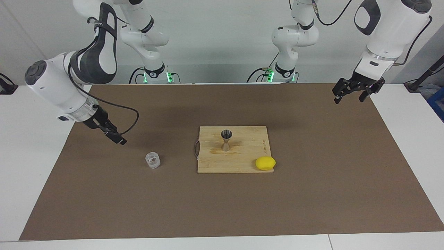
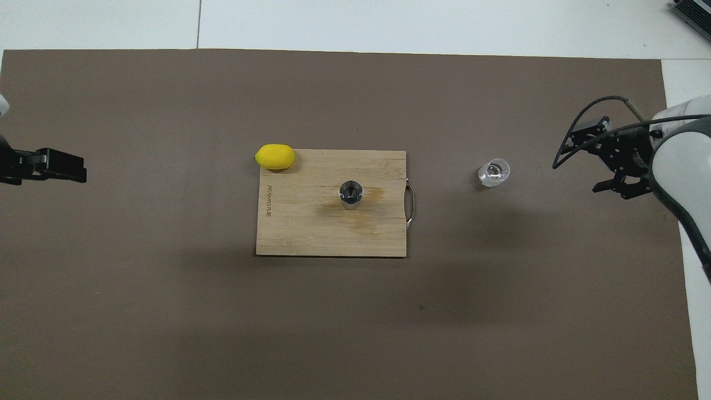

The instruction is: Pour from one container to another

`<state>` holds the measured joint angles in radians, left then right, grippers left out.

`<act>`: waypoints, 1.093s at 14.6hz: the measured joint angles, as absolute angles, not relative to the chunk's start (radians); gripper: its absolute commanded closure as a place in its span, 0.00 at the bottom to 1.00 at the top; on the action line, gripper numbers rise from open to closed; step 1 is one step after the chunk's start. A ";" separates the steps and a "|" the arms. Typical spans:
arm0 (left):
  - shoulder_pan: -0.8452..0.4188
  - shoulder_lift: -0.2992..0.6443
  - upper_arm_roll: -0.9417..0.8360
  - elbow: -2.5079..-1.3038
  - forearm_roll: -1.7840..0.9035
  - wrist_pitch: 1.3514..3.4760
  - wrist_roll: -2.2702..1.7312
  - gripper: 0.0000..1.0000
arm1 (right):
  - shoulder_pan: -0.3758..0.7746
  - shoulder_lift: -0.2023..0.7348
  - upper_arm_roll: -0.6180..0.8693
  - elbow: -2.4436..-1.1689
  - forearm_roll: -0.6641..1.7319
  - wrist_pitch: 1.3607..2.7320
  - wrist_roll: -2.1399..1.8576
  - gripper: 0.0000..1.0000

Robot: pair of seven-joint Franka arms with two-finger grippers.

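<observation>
The clear faceted glass cup [image 1: 153, 161] [image 2: 493, 172] stands upright on the brown mat, between the cutting board and the right arm's end of the table. The silver hourglass jigger [image 1: 226, 139] [image 2: 351, 194] stands upright in the middle of the bamboo cutting board [image 1: 242, 161] [image 2: 311, 233]. My right gripper [image 1: 117, 138] [image 2: 590, 160] hangs open and empty over the mat, well apart from the cup. My left gripper [image 1: 349, 98] [image 2: 71, 166] waits open and empty over the mat's edge at the left arm's end.
A yellow lemon [image 1: 265, 163] [image 2: 275, 156] lies at the board's corner that is farthest from the robots, toward the left arm's end. The board's metal handle [image 2: 411, 203] faces the cup. The brown mat [image 1: 312, 194] covers most of the white table.
</observation>
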<state>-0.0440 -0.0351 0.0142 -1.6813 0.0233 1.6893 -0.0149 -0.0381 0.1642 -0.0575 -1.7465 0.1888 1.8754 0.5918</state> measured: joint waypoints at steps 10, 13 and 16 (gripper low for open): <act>-0.044 -0.035 0.014 -1.682 0.023 1.689 -0.016 0.00 | 0.037 -0.035 -0.077 -1.716 -0.066 1.691 0.230 0.00; -0.044 -0.035 0.014 -1.682 0.023 1.689 -0.016 0.00 | 0.054 -0.021 -0.083 -1.610 -0.066 1.588 0.205 0.00; -0.044 -0.035 0.014 -1.682 0.023 1.689 -0.016 0.00 | 0.090 -0.010 -0.088 -1.598 -0.066 1.569 0.199 0.00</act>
<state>-0.0440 -0.0351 0.0142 -1.6818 0.0233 1.6890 -0.0162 0.0903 -0.0097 -0.0876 -1.5985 -0.0658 1.5688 0.1993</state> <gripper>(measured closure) 0.000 0.000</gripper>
